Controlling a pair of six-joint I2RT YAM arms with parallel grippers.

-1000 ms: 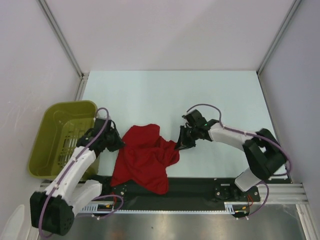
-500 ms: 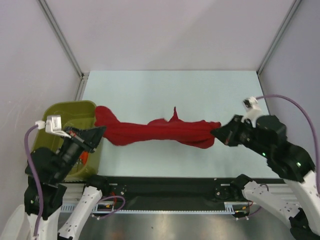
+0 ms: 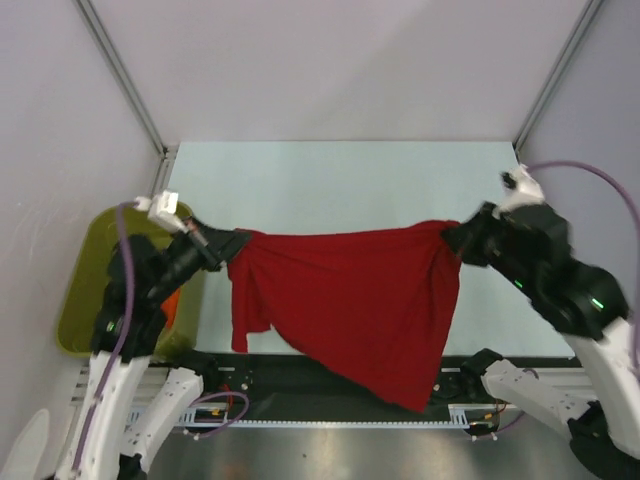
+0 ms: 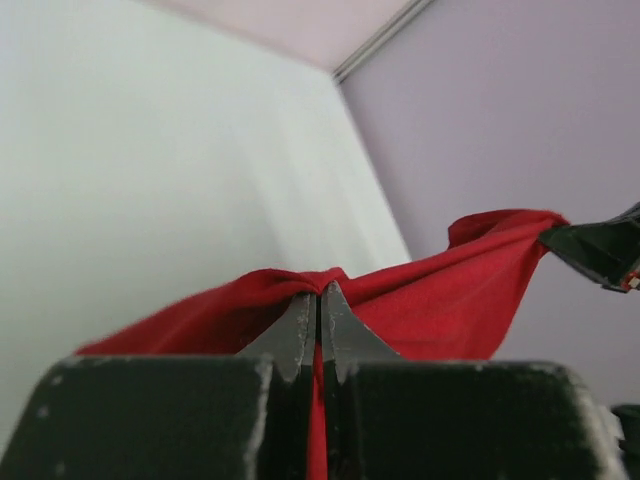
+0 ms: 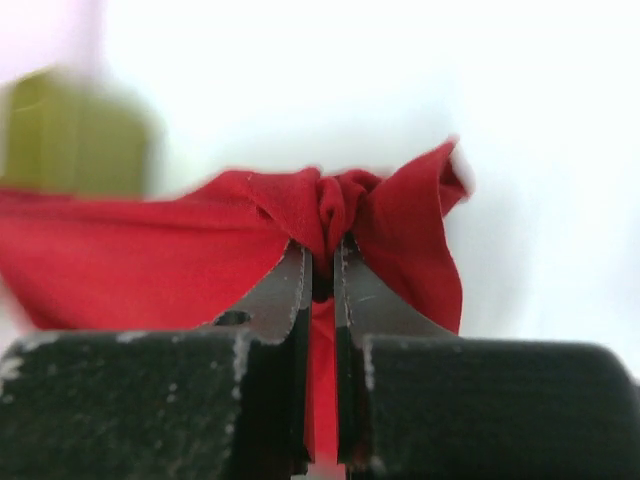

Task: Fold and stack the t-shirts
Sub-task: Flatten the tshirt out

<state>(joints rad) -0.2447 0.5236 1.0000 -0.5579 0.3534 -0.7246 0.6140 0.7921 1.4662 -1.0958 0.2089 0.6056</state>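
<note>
The dark red t-shirt (image 3: 350, 300) hangs above the near half of the smooth pale worktop (image 3: 350, 180), a soft creased sheet whose lowest corner droops past the near edge. The left hand (image 3: 232, 245) is clamped on one bunched top corner and the right hand (image 3: 455, 238) on the other (cloth puckers between its fingers). An olive plastic basket (image 3: 78, 305) sits beyond the left edge.

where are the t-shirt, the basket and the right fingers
t-shirt (image 3: 350, 290), top view, middle of the spread cloth
basket (image 3: 80, 290), top view, its left side
right fingers (image 5: 280, 295), right wrist view, one finger's metal face
</note>
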